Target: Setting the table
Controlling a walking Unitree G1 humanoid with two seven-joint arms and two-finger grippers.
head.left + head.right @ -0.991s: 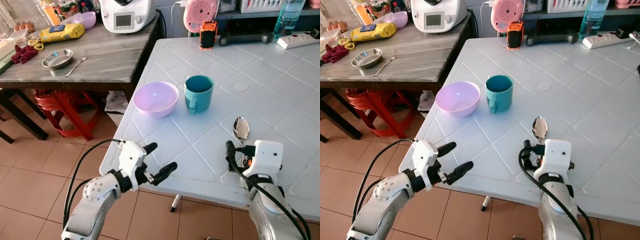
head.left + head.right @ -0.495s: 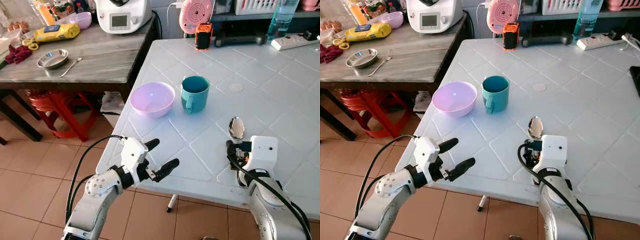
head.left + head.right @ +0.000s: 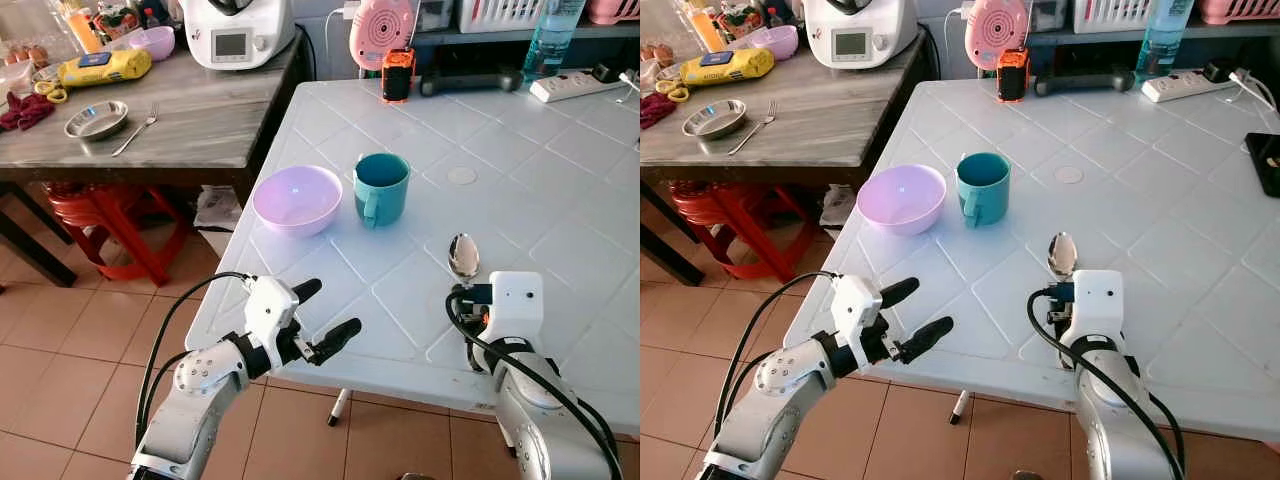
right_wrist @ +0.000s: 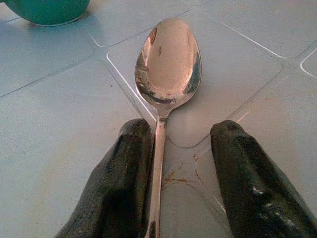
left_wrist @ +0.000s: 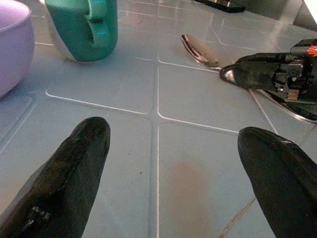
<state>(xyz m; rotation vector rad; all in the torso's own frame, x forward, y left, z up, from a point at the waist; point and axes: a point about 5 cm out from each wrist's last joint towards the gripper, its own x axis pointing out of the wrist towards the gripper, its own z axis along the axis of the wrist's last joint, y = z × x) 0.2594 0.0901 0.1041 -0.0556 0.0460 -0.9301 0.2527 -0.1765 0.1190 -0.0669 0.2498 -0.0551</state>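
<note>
On the white table [image 3: 520, 180], a lilac bowl [image 3: 297, 198] stands beside a teal mug [image 3: 381, 187], the bowl to its left. A metal spoon [image 3: 463, 256] lies flat nearer the front edge, bowl end pointing away from me. My right gripper [image 4: 181, 130] is open, low over the table. The spoon's handle runs between its fingers [image 4: 124, 178], close against one and clear of the other. My left gripper [image 3: 330, 307] hovers open over the table's front left edge, holding nothing. In the left wrist view the mug [image 5: 84, 27] and spoon [image 5: 200, 49] lie ahead.
A wooden side table [image 3: 190, 110] at the left carries a steel dish [image 3: 96, 118], a fork [image 3: 133, 131] and a kitchen appliance [image 3: 238, 30]. A red stool [image 3: 110, 215] stands under it. An orange device [image 3: 398, 74] and power strip [image 3: 570, 85] sit at the table's far side.
The whole scene has shifted a little as the camera moved. Both grippers keep the same posture, and the spoon stays flat on the table.
</note>
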